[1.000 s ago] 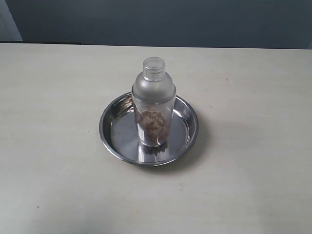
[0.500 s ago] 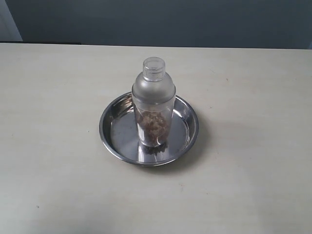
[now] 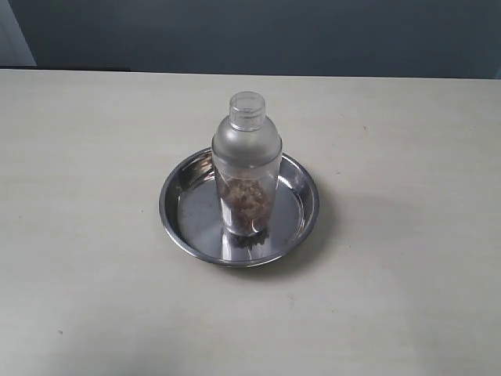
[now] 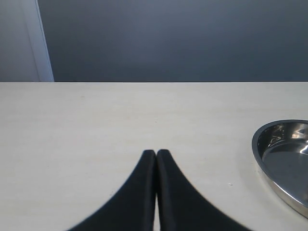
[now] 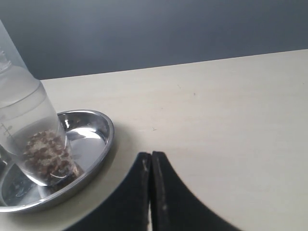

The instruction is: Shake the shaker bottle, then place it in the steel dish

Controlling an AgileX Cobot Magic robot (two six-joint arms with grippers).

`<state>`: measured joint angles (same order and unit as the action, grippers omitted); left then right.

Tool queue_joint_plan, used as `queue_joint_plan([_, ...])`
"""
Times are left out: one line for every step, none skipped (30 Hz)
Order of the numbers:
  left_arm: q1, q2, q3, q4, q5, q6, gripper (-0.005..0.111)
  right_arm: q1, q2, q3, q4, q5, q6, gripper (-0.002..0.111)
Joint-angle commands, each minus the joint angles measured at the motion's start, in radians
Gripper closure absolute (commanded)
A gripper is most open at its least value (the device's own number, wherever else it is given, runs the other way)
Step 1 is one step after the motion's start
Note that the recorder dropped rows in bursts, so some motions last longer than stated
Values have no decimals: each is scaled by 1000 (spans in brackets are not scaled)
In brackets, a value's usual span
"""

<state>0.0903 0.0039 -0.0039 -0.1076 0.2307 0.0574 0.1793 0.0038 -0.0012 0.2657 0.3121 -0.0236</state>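
Observation:
The frosted shaker bottle [image 3: 246, 168] stands upright in the steel dish [image 3: 184, 207] at the middle of the table, brownish granules showing in its lower part. The right wrist view shows the bottle [image 5: 29, 139] inside the dish [image 5: 98, 144], with my right gripper [image 5: 151, 155] shut and empty above the bare table beside the dish. My left gripper [image 4: 156, 152] is shut and empty too, and only the dish's rim [image 4: 262, 163] shows off to one side. Neither gripper appears in the exterior view.
A pale table [image 3: 407, 157] spreads all round the dish. A dark wall [image 3: 274, 35] rises behind the table's far edge.

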Motion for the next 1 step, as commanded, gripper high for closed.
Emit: queue_joint_plan([-3,-4,4,-2,-14,-2,106,0,-4,1,-1,-7,-2,109])
